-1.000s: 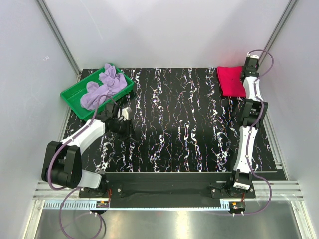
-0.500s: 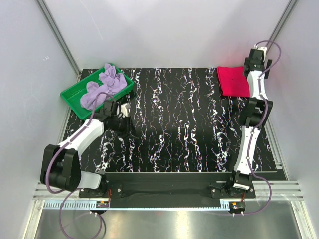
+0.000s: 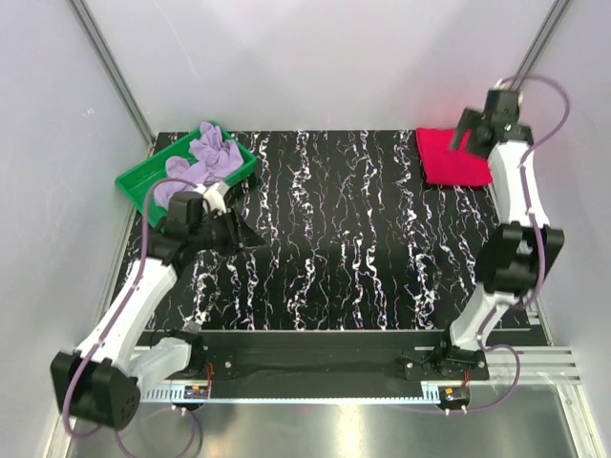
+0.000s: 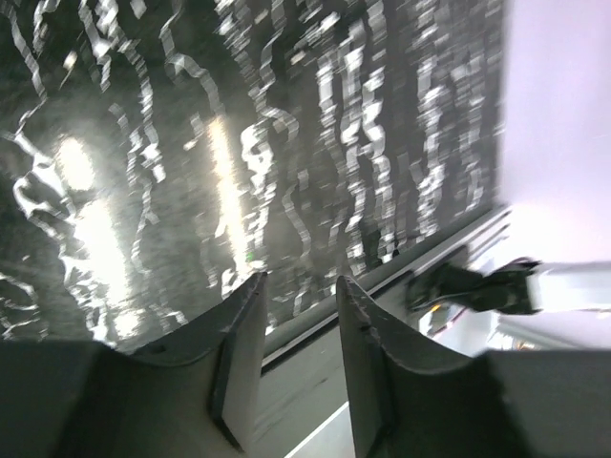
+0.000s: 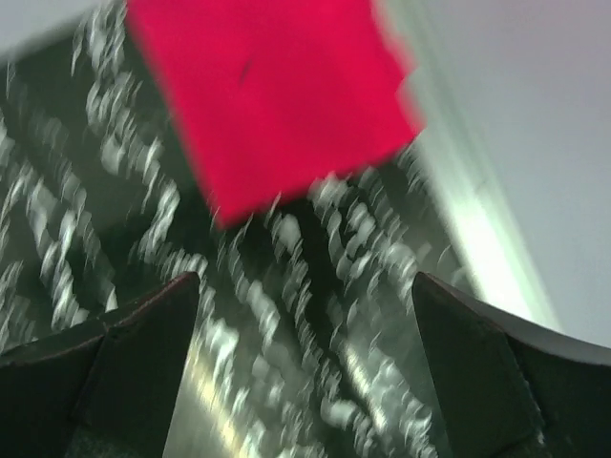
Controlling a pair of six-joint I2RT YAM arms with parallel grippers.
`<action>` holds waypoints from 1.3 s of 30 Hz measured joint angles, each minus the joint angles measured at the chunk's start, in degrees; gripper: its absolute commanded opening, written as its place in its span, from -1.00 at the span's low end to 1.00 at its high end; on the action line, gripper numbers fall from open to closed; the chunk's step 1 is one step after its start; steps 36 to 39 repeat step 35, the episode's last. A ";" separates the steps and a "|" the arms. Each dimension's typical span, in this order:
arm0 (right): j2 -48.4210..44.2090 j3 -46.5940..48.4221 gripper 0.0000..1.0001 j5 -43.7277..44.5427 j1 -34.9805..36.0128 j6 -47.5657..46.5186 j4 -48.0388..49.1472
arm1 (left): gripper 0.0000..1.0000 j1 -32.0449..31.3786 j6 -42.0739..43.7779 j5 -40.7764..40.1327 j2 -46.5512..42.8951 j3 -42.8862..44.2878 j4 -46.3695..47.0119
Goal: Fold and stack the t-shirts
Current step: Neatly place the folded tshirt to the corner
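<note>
The crimson t-shirt (image 3: 447, 157) lies folded flat at the table's far right corner; in the right wrist view it (image 5: 272, 105) fills the upper middle. My right gripper (image 3: 464, 134) hangs above its far edge, and its jaws (image 5: 305, 286) are wide open and empty. The lavender t-shirt (image 3: 205, 157) sits crumpled in the green tray (image 3: 143, 181) at the far left. My left gripper (image 3: 250, 237) hovers just right of the tray's near corner, pointing right. Its fingers (image 4: 243, 334) stand a little apart with nothing between them.
The black marbled table (image 3: 334, 239) is enclosed by white walls with metal posts at the back corners. The left wrist view looks down over the table's edge rail (image 4: 382, 286). The right arm's elbow (image 3: 520, 258) stands over the table's right edge.
My right gripper has opened, let go of the crimson t-shirt and lifted off it. My left arm has risen and straightened, and its jaws have widened a little.
</note>
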 measured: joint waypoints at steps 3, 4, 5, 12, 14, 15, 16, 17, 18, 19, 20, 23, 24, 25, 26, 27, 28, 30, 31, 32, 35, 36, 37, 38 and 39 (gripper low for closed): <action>-11.45 -17.05 0.99 -7.78 2.69 3.67 0.13 | -0.01 0.00 -3.02 0.02 -4.81 -1.42 2.23; -14.64 -22.05 1.00 -9.68 3.78 4.61 1.57 | 0.03 0.00 -4.15 -0.02 -6.29 -2.47 3.13; -18.47 -27.65 0.99 -12.20 5.22 5.79 1.86 | 0.08 0.00 -5.35 -0.11 -7.58 -4.00 4.22; -47.69 -62.84 0.99 -33.42 13.62 19.12 11.78 | 0.36 0.00 -15.30 -1.44 -20.52 -19.96 12.24; -57.07 -71.17 0.99 -37.94 13.90 23.15 14.53 | 0.39 0.00 -17.97 -2.14 -25.62 -24.55 15.15; -62.07 -74.99 0.99 -39.85 14.01 25.11 15.12 | 0.40 0.00 -18.97 -2.29 -27.65 -26.29 16.20; -67.87 -78.95 1.00 -41.88 14.05 27.36 16.04 | 0.45 0.00 -20.24 -2.56 -30.45 -28.79 18.03; -73.46 -82.14 0.99 -43.50 14.10 29.53 16.37 | 0.46 0.00 -21.44 -2.69 -32.89 -30.45 18.97; -77.57 -84.54 0.99 -44.41 14.10 31.12 16.33 | 0.47 0.00 -22.75 -2.80 -35.45 -32.33 20.11; -83.19 -87.32 0.99 -45.62 14.10 33.35 16.55 | 0.50 -0.07 -24.13 -2.89 -38.21 -34.27 21.49; -89.13 -89.72 0.99 -46.80 14.10 35.36 16.04 | 0.53 -0.07 -25.38 -2.93 -40.85 -36.00 22.34; -105.15 -95.10 1.00 -48.96 14.12 40.15 12.15 | 0.60 -0.15 -28.81 -3.72 -49.64 -40.13 23.15; -106.90 -95.49 0.99 -49.77 14.10 41.11 10.40 | 0.60 -0.15 -30.05 -3.91 -52.92 -41.31 23.34; -106.40 -95.67 1.00 -49.96 14.16 41.79 8.85 | 0.61 -0.15 -31.32 -4.11 -55.98 -42.58 23.61; -105.85 -96.10 1.00 -49.92 14.16 42.12 7.67 | 0.61 -0.17 -32.52 -4.17 -58.34 -43.78 24.33; -106.01 -96.96 0.99 -49.86 14.14 42.60 6.10 | 0.61 -0.17 -33.70 -4.17 -59.52 -44.61 24.52; -106.57 -97.77 1.00 -49.79 14.16 42.97 4.59 | 0.61 -0.20 -34.95 -4.17 -59.76 -45.18 24.41; -107.67 -99.86 1.00 -49.72 14.16 43.60 1.68 | 0.61 -0.20 -36.65 -3.85 -59.76 -45.79 24.39; -107.78 -100.85 1.00 -49.64 14.16 43.74 0.50 | 0.62 -0.20 -37.31 -3.41 -59.76 -45.94 24.52; -107.95 -101.88 0.99 -49.79 14.16 43.76 -0.48 | 0.63 -0.20 -37.73 -3.02 -59.76 -45.97 24.85; -108.54 -102.01 0.99 -49.86 14.16 43.80 -1.20 | 0.65 -0.20 -39.04 -2.12 -59.76 -46.01 25.99; -108.54 -102.01 0.99 -49.86 14.16 43.80 -1.20 | 0.65 -0.20 -39.04 -2.12 -59.76 -46.01 25.99; -108.54 -102.01 0.99 -49.86 14.16 43.80 -1.20 | 0.65 -0.20 -39.04 -2.12 -59.76 -46.01 25.99; -108.54 -102.01 0.99 -49.86 14.16 43.80 -1.20 | 0.65 -0.20 -39.04 -2.12 -59.76 -46.01 25.99; -108.54 -102.01 0.99 -49.86 14.16 43.80 -1.20 | 0.65 -0.20 -39.04 -2.12 -59.76 -46.01 25.99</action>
